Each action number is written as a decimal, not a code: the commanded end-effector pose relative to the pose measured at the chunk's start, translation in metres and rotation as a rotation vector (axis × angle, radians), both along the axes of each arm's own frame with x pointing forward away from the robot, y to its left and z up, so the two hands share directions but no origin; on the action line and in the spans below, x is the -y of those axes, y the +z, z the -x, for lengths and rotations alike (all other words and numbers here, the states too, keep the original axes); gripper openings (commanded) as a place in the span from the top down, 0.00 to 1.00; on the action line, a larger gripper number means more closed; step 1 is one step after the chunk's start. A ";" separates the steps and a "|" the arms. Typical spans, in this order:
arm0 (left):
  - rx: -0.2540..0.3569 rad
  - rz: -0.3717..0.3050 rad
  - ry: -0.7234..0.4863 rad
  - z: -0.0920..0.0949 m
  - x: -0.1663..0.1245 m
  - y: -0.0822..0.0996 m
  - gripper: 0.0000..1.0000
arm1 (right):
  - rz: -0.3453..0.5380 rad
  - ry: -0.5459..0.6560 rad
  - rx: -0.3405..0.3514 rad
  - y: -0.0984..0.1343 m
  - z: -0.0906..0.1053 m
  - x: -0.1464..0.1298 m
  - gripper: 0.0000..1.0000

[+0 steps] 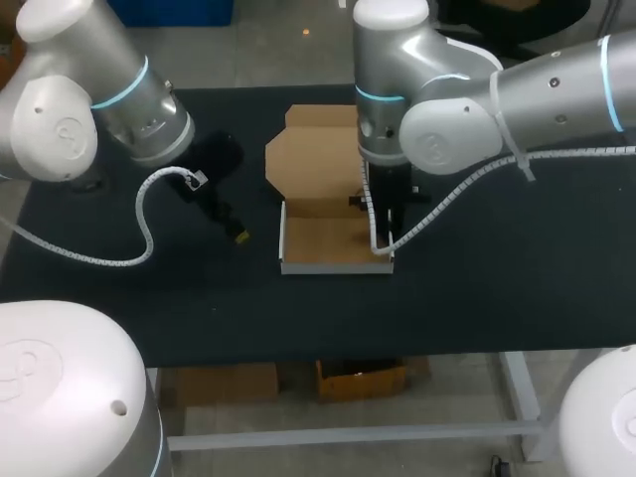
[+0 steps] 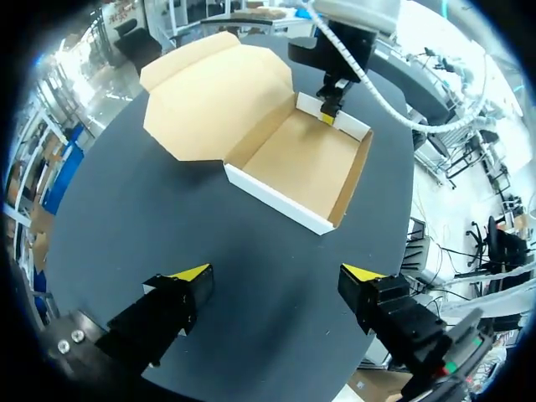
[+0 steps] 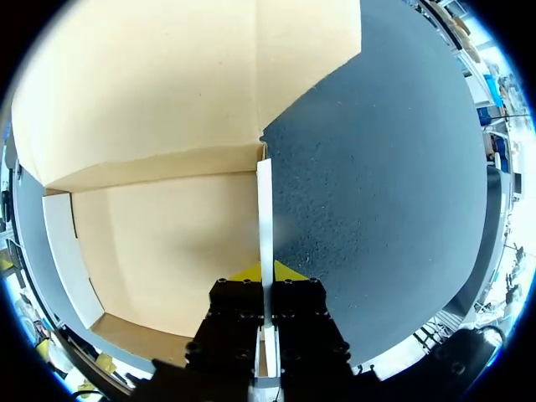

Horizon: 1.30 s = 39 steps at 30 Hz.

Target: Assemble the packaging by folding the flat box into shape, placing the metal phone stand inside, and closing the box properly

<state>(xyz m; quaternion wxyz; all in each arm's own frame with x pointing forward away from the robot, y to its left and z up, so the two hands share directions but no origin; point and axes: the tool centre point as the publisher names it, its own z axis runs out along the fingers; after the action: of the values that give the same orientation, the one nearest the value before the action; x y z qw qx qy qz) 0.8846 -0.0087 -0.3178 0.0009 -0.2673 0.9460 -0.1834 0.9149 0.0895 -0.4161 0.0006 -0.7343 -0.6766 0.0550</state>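
Observation:
The cardboard box (image 1: 333,241) lies in the middle of the table as a shallow tray with white outer walls, its brown lid (image 1: 313,149) open flat behind it. My right gripper (image 1: 378,231) stands over the tray's right side wall. In the right wrist view that gripper (image 3: 266,272) is shut on the thin white wall (image 3: 265,209), which runs straight ahead from between its fingers. My left gripper (image 1: 231,227) hangs open to the left of the box; in its own view the gripper (image 2: 276,275) holds nothing, and the box (image 2: 301,159) lies ahead. No phone stand shows in any view.
The black table top (image 1: 477,288) stretches to either side of the box and in front of it. A white cable (image 1: 427,214) from my right arm loops down beside the tray's right corner. Another cable (image 1: 144,224) hangs from my left arm.

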 end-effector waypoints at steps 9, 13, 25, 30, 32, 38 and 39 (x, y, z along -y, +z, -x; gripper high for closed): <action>0.108 0.046 -0.140 -0.005 -0.004 0.010 0.00 | 0.022 -0.007 -0.001 -0.001 -0.005 -0.002 1.00; 0.135 0.086 -0.179 -0.007 -0.007 0.016 0.00 | 0.045 -0.008 0.004 -0.002 -0.006 0.001 1.00; 0.160 0.106 -0.229 -0.003 -0.009 0.017 0.00 | 0.126 -0.064 0.027 -0.004 -0.007 0.008 1.00; 0.167 0.134 -0.271 0.001 -0.008 0.016 0.00 | 0.136 -0.064 0.050 -0.004 -0.010 0.011 1.00; 0.169 0.130 -0.277 0.003 -0.007 0.016 0.00 | 0.144 -0.067 0.052 -0.004 -0.011 0.012 1.00; 0.175 0.124 -0.292 0.005 -0.005 0.015 0.00 | 0.169 -0.079 0.056 -0.003 -0.015 0.013 1.00; 0.175 0.124 -0.292 0.005 -0.005 0.015 0.00 | 0.168 -0.079 0.057 -0.003 -0.015 0.013 1.00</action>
<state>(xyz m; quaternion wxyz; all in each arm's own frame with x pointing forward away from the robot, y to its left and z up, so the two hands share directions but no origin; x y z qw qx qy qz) 0.8810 -0.0031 -0.3034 0.0388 -0.1088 0.9576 -0.2638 0.9267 0.0736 -0.4177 -0.0762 -0.7590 -0.6410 0.0846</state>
